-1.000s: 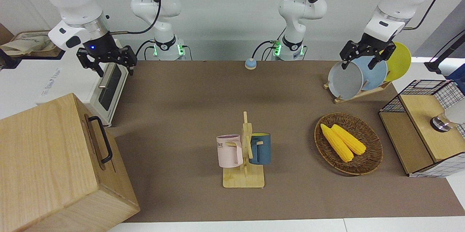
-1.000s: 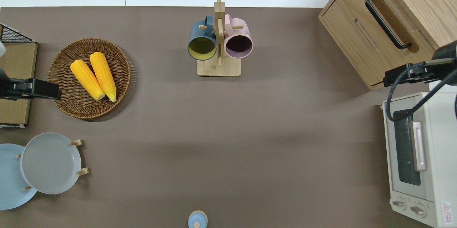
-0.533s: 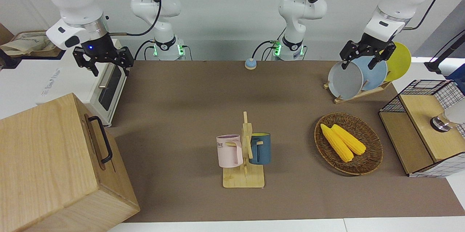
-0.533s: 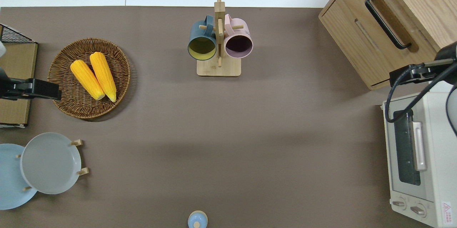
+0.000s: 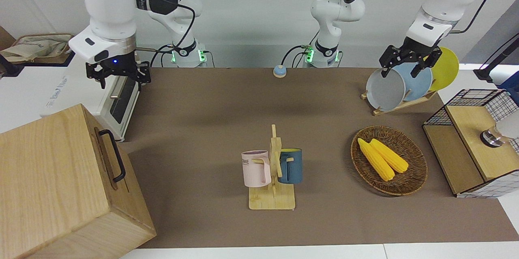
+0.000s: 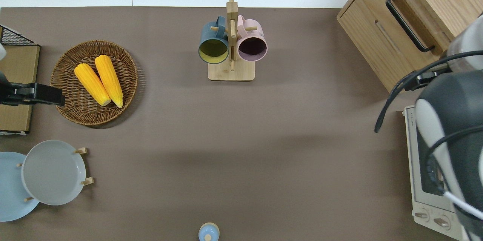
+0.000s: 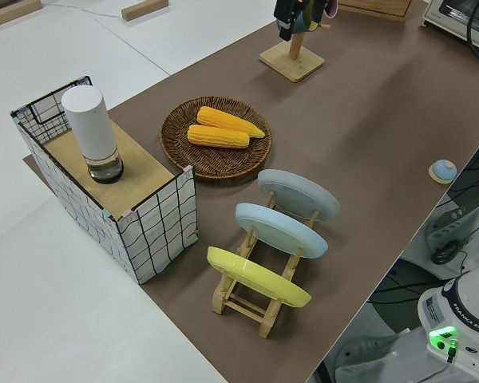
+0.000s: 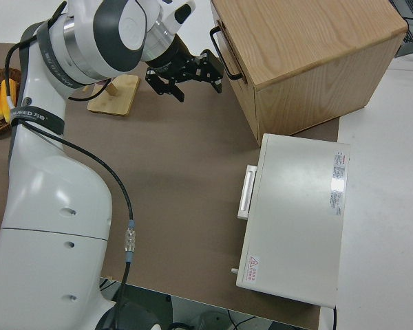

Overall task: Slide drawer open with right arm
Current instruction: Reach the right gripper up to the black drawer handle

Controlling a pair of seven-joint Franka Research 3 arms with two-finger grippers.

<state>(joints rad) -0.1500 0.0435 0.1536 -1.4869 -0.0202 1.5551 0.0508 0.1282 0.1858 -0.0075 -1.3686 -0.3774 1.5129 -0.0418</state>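
The drawer (image 6: 381, 39) is the front of a big wooden box (image 5: 52, 178) at the right arm's end of the table. It is shut, and its black bar handle (image 5: 114, 161) shows in the overhead view (image 6: 409, 22) and in the right side view (image 8: 224, 41). My right gripper (image 5: 120, 80) is open and empty. In the right side view (image 8: 184, 77) it hangs in the air a short way from the handle, touching nothing. In the overhead view the arm hides it. My left gripper (image 5: 405, 66) is parked and open.
A white toaster oven (image 5: 119, 103) stands beside the box, nearer to the robots. A mug rack (image 5: 272, 178) stands mid-table. A basket with corn (image 5: 389, 165), a plate rack (image 5: 401, 86) and a wire-mesh rack (image 5: 474, 141) stand at the left arm's end.
The right arm's upper links have swung in over the toaster oven, and its gripper has turned and shifted slightly. The drawer and the left arm have not moved.
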